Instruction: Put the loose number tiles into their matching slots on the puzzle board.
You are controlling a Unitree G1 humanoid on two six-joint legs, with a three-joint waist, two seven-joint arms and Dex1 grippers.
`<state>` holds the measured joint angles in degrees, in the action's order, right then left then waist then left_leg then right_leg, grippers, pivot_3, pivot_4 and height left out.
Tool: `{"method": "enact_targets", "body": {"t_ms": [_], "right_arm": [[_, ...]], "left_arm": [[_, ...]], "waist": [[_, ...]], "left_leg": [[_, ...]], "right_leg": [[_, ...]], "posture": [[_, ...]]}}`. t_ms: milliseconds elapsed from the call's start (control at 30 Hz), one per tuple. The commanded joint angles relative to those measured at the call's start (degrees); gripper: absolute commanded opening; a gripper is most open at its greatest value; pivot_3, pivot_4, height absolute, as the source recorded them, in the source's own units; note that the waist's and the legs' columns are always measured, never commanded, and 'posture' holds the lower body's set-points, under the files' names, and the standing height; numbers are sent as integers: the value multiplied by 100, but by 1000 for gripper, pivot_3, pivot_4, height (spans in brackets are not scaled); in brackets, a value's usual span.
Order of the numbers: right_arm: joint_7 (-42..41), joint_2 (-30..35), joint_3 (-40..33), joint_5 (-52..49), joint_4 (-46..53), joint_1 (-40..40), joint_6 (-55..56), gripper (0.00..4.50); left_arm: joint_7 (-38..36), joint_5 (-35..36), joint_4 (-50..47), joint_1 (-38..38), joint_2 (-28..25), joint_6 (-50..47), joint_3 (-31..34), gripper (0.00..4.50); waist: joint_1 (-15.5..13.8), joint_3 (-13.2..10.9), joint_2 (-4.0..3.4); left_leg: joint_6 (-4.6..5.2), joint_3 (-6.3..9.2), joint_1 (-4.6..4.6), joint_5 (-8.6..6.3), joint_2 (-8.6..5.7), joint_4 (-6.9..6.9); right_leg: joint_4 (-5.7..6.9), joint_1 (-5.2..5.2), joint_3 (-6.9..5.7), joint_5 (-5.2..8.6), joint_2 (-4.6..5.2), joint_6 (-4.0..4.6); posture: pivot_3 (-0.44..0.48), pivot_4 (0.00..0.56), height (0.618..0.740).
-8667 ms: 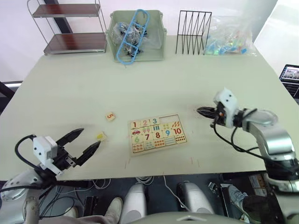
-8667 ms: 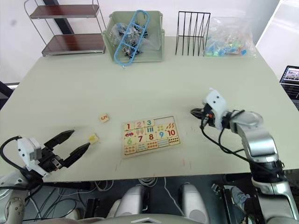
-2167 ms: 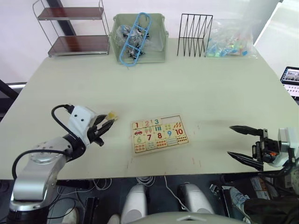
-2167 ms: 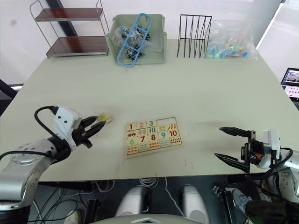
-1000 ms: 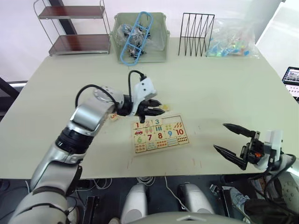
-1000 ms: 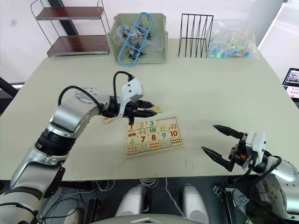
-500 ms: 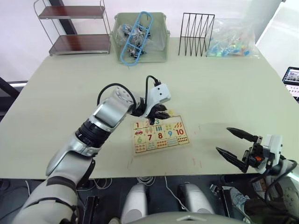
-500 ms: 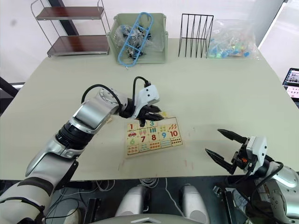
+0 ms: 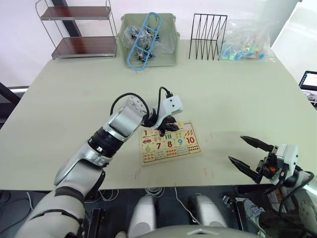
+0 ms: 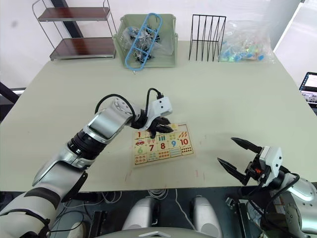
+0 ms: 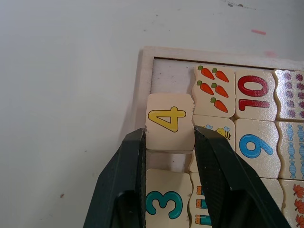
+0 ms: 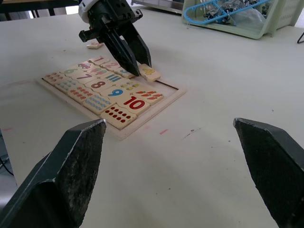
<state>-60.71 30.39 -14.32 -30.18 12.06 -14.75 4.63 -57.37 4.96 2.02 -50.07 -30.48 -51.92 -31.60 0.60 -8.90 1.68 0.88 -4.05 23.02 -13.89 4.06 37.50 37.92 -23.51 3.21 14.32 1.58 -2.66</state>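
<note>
Since half a second ago the left gripper (image 11: 164, 142) has crept a little farther over the top edge of the flat pale wooden puzzle board (image 9: 171, 140) with its raised rim and coloured digits, and it now sits right above the open recesses. Its two black fingers (image 11: 124, 175) are clenched on the small pale wooden tile printed with a yellow 4 (image 11: 169, 121), one finger on each side edge. That tile hangs over the empty slot (image 11: 171, 80) region in the top row, just beyond the seated tile with a teal 3 (image 11: 166, 199), and it looks slightly tilted, not yet flat in the recess.

From where I stand, the trick now is squaring up: the 4 should go down right next to the 3, its edges parallel to the rim, before the fingers let go. Lowering it slowly and releasing only once it lies flat should stop it from catching on the neighbouring carrot picture tile (image 11: 213, 90) or riding up on the rim.

Another small pale tile (image 12: 95, 45) lies on the white table (image 9: 237, 89) off the board's left side, waiting its turn. The right gripper (image 9: 255, 158) hangs spread wide and empty near the table's front edge, well apart from the board.
</note>
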Motion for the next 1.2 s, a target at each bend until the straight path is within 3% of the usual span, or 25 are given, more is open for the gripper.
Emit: {"method": "enact_targets", "body": {"t_ms": [33,1200], "right_arm": [[27,-18,-32,-35,107,-33,121,4500],[274,91,-33,-36,417,26,-224,4500]], "left_arm": [[-47,-84,-54,-160,16,92,10,1090],[-329,-599,-225,99,-79,348,-174,1090]], "waist": [[2,0,0],[-1,1,-1]], "left_leg": [[0,1,0,0,0,0],[0,1,0,0,0,2]], "right_leg": [[0,0,0,0,0,0],[2,0,0,0,0,0]], "posture": [[0,150,740],[0,150,740]]}}
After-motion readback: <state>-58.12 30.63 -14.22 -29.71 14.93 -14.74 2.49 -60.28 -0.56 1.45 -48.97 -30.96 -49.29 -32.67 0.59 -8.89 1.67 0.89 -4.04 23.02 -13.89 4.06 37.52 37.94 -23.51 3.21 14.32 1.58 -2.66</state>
